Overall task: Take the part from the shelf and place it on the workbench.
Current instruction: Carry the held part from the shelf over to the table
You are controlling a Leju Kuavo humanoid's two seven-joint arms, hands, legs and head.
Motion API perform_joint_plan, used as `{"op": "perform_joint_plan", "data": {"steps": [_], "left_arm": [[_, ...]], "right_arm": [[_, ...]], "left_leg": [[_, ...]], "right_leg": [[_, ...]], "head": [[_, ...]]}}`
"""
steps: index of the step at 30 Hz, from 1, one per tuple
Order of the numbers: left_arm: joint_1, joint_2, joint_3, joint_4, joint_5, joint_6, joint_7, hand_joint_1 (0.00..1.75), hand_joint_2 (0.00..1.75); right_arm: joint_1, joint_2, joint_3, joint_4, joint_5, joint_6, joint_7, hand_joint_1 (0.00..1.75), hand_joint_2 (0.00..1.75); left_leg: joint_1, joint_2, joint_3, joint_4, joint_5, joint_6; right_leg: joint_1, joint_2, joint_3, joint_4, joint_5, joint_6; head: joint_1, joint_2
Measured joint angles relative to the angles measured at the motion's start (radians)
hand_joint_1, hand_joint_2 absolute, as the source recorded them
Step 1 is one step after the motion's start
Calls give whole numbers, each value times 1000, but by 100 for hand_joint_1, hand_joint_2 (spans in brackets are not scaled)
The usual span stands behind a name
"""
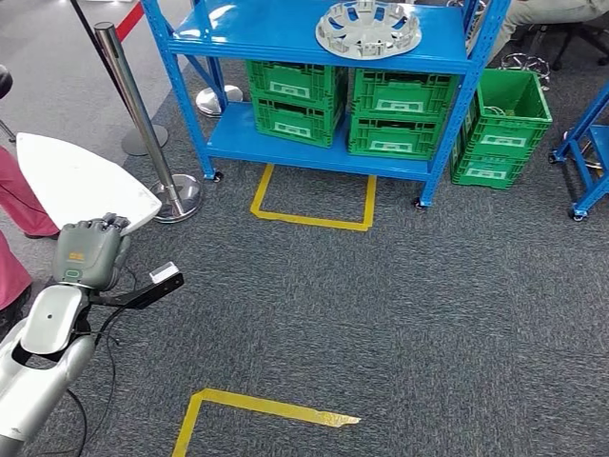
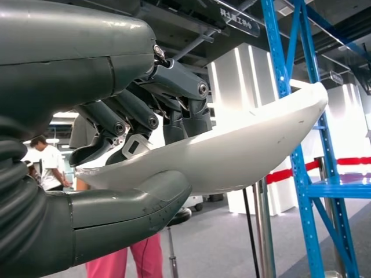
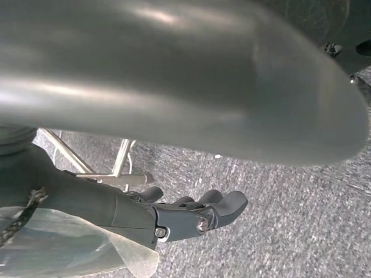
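Left hand (image 1: 89, 252) grips white curved part (image 1: 79, 181), thumb under, fingers (image 2: 131, 116) clamped over top edge. Part held up off floor, well left of blue shelf (image 1: 316, 43). Silver hubcap (image 1: 368, 27) sits on shelf top, green crates (image 1: 294, 100) stacked below. Right hand (image 3: 175, 217) holds nothing, fingers roughly straight and close together above grey carpet (image 1: 431, 314). Yellow tape (image 1: 316, 219) on floor near shelf.

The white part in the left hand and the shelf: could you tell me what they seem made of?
White part: likely moulded plastic, a smooth matte curved shell with small scuffs. Shelf: apparently blue-painted metal, with glossy decks and perforated uprights. The left hand grips the part.
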Motion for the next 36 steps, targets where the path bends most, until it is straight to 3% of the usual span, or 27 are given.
{"op": "perform_joint_plan", "data": {"steps": [4,7,9,11,12,13,15,16,17,19,21,23,25,27,28,29,30,32,33,34,36], "left_arm": [[0,0,1,-2,-1,-4,0,175,175],[1,2,4,-9,-2,-6,1,175,175],[2,2,5,-13,-3,-8,2,175,175],[7,1,6,-14,-4,-10,2,175,175],[11,0,6,-14,-4,-11,2,175,175],[14,0,6,-14,-4,-12,2,175,175],[18,-1,6,-16,-5,-13,2,175,175],[18,-1,6,-17,-5,-14,3,175,175],[17,-1,7,-19,-5,-14,4,175,175],[17,-1,8,-24,-5,-15,5,175,175],[23,1,9,-27,-6,-16,5,175,175],[28,3,11,-31,-6,-17,7,175,175],[30,5,12,-34,-7,-18,9,175,175],[35,5,12,-35,-9,-21,10,175,175],[38,5,13,-36,-9,-22,11,175,175],[40,5,13,-36,-9,-23,11,175,175],[42,5,14,-37,-9,-24,12,175,175],[42,6,17,-42,-10,-25,13,175,175],[41,6,18,-46,-10,-26,13,175,175],[41,6,19,-49,-10,-26,14,175,175],[46,7,22,-52,-10,-28,15,175,175]], "right_arm": [[0,0,13,0,3,-6,-4,0,0],[1,-1,19,0,4,-8,-5,0,0],[1,-2,20,0,4,-9,-6,0,0],[1,-4,22,0,2,-10,-7,0,0],[1,-4,22,0,1,-11,-7,0,0],[2,-5,23,0,0,-11,-7,0,0],[2,-7,25,0,-1,-12,-7,0,0],[2,-7,26,0,-2,-12,-7,0,0],[2,-8,27,0,-2,-12,-7,0,0],[3,-8,27,1,-3,-11,-7,0,0],[5,-8,29,1,-3,-9,-8,0,0],[6,-9,32,1,-3,-8,-8,0,0],[8,-9,35,0,-4,-7,-8,0,0],[11,-9,36,0,-4,-6,-9,0,0],[12,-9,37,0,-5,-5,-9,0,0],[12,-9,38,0,-5,-5,-10,0,0],[11,-9,39,0,-5,-5,-11,0,0],[11,-9,42,0,-5,-4,-13,0,0],[11,-9,43,0,-5,-4,-14,0,0],[11,-9,45,0,-5,-4,-14,0,0],[10,-9,47,0,-4,-5,-15,0,0]], "left_leg": [[-3,0,-3,1,0,-1],[5,-4,2,-25,12,-15],[13,-10,4,-39,22,-25],[14,-20,-3,-40,25,-27],[15,-27,-6,-39,27,-29],[16,-34,-8,-38,28,-31],[19,-53,-11,-35,31,-38],[20,-63,-14,-32,32,-43],[19,-72,-18,-29,34,-50],[19,-92,-27,-26,42,-65],[22,-106,-34,-27,49,-79],[21,-74,-52,9,22,-85],[18,-26,-99,128,-50,-86],[18,-13,-141,252,-106,-86],[18,-11,-140,270,-109,-84],[17,-8,-119,248,-95,-80],[15,2,-82,191,-68,-75],[3,51,-7,63,-32,-61],[-4,71,13,23,-27,-55],[-9,80,19,6,-31,-50],[-11,60,15,1,-29,-40]], "right_leg": [[-1,-3,-1,0,1,2],[2,-6,-7,9,-15,10],[-2,-4,-42,87,-71,21],[-7,-4,-96,213,-133,32],[-10,-4,-113,252,-143,37],[-12,-4,-111,254,-134,40],[-17,10,-53,147,-70,45],[-22,37,-16,77,-45,46],[-25,60,12,22,-30,42],[-25,86,34,-13,-30,29],[-23,61,35,-10,-24,10],[-23,35,33,-11,-16,-7],[-17,7,29,-12,-13,-16],[-10,-22,26,-11,-13,-19],[-7,-36,25,-11,-14,-20],[-4,-50,25,-11,-14,-21],[-2,-63,26,-11,-16,-21],[5,-87,28,-9,-20,-19],[9,-99,29,-8,-22,-16],[12,-111,28,-7,-24,-14],[14,-134,29,-7,-28,-8]], "head": [[0,0],[3,0],[8,0],[9,0],[9,0],[9,0],[9,0],[9,0],[9,0],[8,0],[7,0],[4,0],[-1,0],[-2,0],[-3,0],[-3,0],[-3,0],[-2,0],[-2,0],[-1,0],[-1,0]]}}
